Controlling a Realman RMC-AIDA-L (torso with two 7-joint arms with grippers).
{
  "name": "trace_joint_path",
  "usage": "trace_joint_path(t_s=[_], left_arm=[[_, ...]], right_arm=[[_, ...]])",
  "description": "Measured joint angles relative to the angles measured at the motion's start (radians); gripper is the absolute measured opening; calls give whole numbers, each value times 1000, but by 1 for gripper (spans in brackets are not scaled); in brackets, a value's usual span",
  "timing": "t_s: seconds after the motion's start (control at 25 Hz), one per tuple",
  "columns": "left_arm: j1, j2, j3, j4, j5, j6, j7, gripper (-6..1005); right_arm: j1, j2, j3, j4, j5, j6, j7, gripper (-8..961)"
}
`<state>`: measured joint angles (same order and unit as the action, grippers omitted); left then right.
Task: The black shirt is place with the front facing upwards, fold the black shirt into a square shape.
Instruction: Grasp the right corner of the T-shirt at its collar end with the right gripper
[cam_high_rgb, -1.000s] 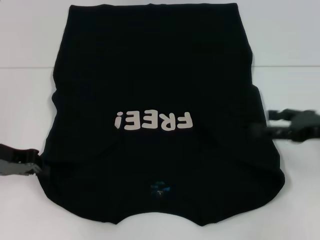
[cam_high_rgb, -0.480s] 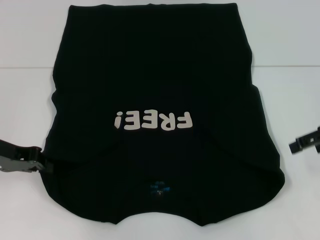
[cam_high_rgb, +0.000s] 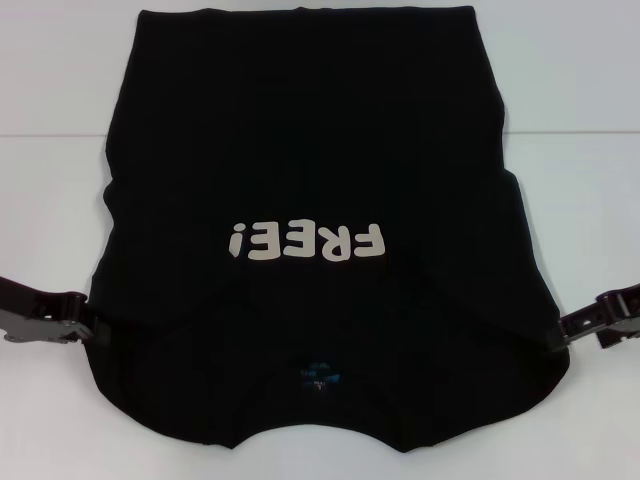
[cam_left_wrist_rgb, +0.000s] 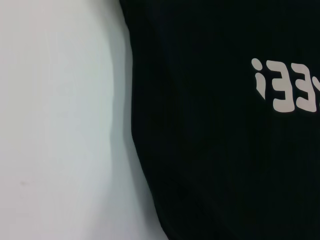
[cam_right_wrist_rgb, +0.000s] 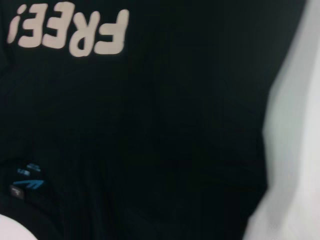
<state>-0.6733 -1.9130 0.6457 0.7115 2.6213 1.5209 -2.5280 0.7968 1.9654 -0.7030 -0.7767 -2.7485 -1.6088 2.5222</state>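
While the shirt (cam_high_rgb: 310, 230) lies flat on the table (cam_high_rgb: 50, 200), the left gripper (cam_high_rgb: 88, 326) sits at its left edge, near the shoulder end, tip touching or just at the cloth. Can't tell whether its jaws are open or closed; the fingers merge with the black cloth. Left wrist view shows only shirt (cam_left_wrist_rgb: 220, 150) and table (cam_left_wrist_rgb: 55, 120), no fingers.

Shirt fills the middle of the table, front up. Long axis runs near to far: collar and blue label (cam_high_rgb: 318, 377) at the near end, hem at the far end. Lettering (cam_high_rgb: 306, 241) reads upside down from the head view. Sleeves look folded in, so the outline is a tapering block, wider near, narrower far. Left edge wavy, hem straight, near edge curved at the collar.

Right gripper (cam_high_rgb: 565, 335) meets the right edge of the shirt, about level with the left one. Jaw state can't be told; tip is dark against the cloth. Right wrist view shows shirt (cam_right_wrist_rgb: 165, 130), lettering (cam_right_wrist_rgb: 70, 31), label (cam_right_wrist_rgb: 27, 184), no fingers.

Bare table lies left, right and far of the shirt.
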Motion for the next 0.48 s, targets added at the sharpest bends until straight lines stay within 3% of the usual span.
trace_joint_path(t_s=[0.16, 0.48], left_arm=[[0, 0, 0, -1, 0, 1, 0, 24], [4, -1, 0, 2, 0, 2, 3, 23]], right_arm=[[13, 15, -4, 32, 3, 22, -12, 934], [28, 21, -24, 77, -1, 67, -16, 926]])
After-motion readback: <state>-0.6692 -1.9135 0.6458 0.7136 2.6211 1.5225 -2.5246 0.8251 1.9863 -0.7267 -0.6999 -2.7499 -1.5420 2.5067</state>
